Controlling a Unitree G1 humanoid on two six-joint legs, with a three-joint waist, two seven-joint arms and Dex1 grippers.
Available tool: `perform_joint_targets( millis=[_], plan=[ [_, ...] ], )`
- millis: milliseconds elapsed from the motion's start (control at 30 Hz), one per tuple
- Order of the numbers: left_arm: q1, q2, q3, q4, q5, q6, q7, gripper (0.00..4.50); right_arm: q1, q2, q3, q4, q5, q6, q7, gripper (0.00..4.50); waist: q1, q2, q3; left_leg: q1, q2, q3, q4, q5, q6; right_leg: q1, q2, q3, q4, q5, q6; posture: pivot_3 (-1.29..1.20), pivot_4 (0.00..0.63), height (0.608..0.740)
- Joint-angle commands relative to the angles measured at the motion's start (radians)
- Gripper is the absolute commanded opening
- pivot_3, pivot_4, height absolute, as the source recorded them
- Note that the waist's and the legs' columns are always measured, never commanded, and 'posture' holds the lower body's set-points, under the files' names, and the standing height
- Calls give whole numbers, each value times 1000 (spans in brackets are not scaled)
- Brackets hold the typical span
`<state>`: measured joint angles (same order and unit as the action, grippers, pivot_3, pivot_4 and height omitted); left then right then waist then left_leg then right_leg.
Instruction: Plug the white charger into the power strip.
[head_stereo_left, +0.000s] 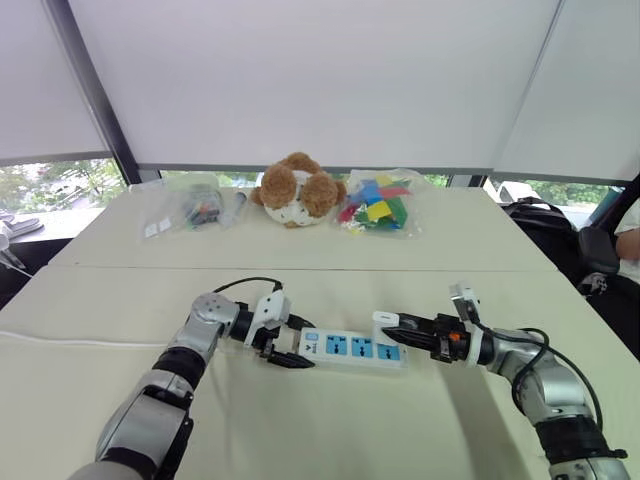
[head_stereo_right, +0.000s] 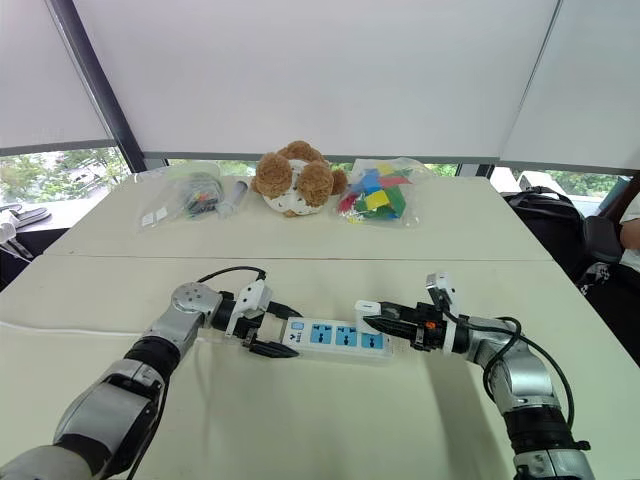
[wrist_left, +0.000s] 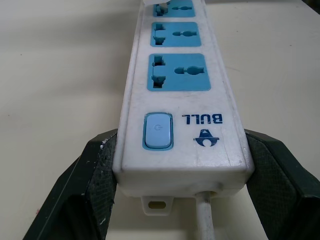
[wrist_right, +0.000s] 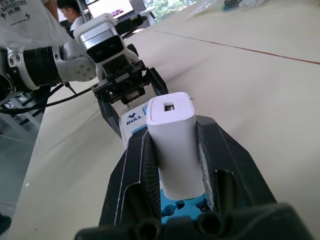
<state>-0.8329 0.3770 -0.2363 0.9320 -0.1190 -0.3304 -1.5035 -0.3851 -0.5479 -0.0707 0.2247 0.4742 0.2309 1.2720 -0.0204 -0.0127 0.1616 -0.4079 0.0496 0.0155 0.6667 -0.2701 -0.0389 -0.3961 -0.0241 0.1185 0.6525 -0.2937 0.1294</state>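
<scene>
1. White power strip (head_stereo_left: 352, 348) lies flat mid-table, nearer the robot's edge; the left gripper (head_stereo_left: 290, 342) clamps its switch end.
2. Right gripper (head_stereo_left: 398, 331) pinches the white charger (wrist_right: 172, 145) just above the strip's far end.
3. Step in hand: insertion. Next move calls for aligning the prongs with a blue socket, then pressing down.
</scene>
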Motion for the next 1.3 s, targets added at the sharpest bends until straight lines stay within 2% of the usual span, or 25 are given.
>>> perform_joint_targets(
  millis=[33,367,633,1000,1300],
  plan=[
    [10,33,8,-18,23,9,-9,2978,-12,2,10,31,-15,-36,18,644,0,0,0,0,0,0,0,0,0,0,0,0,0,0,0,0,150,739],
    [31,49,13,-45,22,23,-12,2978,-13,4,58,182,-77,-172,74,644,-2,0,0,1,0,0,0,0,0,1,1,0,0,0,0,0,150,739],
    [56,75,17,-85,21,40,-25,2978,-42,2,89,331,-102,-263,115,644,-25,-2,-1,7,1,0,-1,0,0,7,1,0,0,0,0,0,150,739],
    [88,84,14,-135,22,56,-11,2978,-56,3,116,418,-132,-304,146,644,-26,-3,-2,9,3,-1,-2,0,1,8,3,1,0,0,-1,0,150,739],
    [119,104,13,-181,18,70,-11,2978,-144,8,204,633,-223,-427,192,644,-39,-11,-6,23,5,0,-4,-3,4,22,5,2,-3,-2,-3,0,150,739]
  ],
)
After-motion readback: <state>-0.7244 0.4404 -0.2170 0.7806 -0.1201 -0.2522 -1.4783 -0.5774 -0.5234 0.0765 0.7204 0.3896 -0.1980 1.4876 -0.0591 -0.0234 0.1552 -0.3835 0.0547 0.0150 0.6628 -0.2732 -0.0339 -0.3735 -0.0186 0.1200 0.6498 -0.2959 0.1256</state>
